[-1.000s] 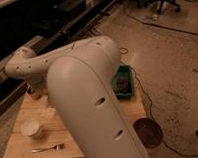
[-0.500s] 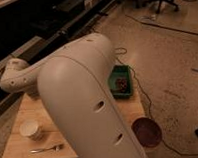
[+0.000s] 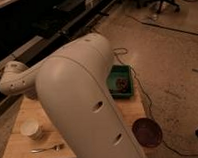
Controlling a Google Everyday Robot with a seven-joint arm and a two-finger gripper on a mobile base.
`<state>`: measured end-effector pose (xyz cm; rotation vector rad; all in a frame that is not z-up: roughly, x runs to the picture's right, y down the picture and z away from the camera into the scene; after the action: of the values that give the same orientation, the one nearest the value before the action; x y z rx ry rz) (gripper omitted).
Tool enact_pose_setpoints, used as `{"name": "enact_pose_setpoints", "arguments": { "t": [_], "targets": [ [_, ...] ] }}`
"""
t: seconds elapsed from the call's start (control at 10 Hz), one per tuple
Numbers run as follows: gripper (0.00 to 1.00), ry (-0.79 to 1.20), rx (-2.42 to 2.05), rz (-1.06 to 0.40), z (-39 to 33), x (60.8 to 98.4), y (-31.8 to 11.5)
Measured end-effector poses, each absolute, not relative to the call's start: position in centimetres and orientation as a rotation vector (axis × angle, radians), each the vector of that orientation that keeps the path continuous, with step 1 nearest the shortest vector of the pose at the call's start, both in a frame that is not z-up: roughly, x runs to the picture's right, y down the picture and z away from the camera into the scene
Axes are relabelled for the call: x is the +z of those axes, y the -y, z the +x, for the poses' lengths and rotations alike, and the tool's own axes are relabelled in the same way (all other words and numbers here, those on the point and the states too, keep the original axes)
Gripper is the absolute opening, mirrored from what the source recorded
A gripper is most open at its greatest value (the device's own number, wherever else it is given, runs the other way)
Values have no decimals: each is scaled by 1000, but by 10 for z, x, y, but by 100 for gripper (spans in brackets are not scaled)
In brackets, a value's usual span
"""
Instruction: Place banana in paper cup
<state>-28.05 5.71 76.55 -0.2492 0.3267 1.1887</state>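
The paper cup (image 3: 32, 128) is short and cream-white and stands upright on the left part of the wooden table (image 3: 16, 145). A thin pale strip with a forked end, which I take for a metal fork (image 3: 46, 148), lies flat near the table's front edge, just right of and in front of the cup. My large white arm (image 3: 89, 104) fills the middle of the view, and its elbow (image 3: 12, 82) hangs above the table's far left. My gripper is hidden behind the arm and does not show.
A green bin (image 3: 120, 82) with dark contents sits at the table's far right corner. A dark red round bowl (image 3: 147, 132) lies on the table's right edge, near the front. Cables run across the floor. A dark counter runs along the back left.
My arm has moved only slightly, covering about the same part of the table; its elbow has dropped a little. The cup and the thin pale strip have not moved.
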Motion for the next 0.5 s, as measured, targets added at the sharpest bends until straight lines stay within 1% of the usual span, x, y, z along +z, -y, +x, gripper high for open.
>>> {"name": "enact_pose_setpoints", "arguments": {
  "t": [0.5],
  "targets": [
    [0, -329, 1190, -248, -279, 766, -56]
  ]
}}
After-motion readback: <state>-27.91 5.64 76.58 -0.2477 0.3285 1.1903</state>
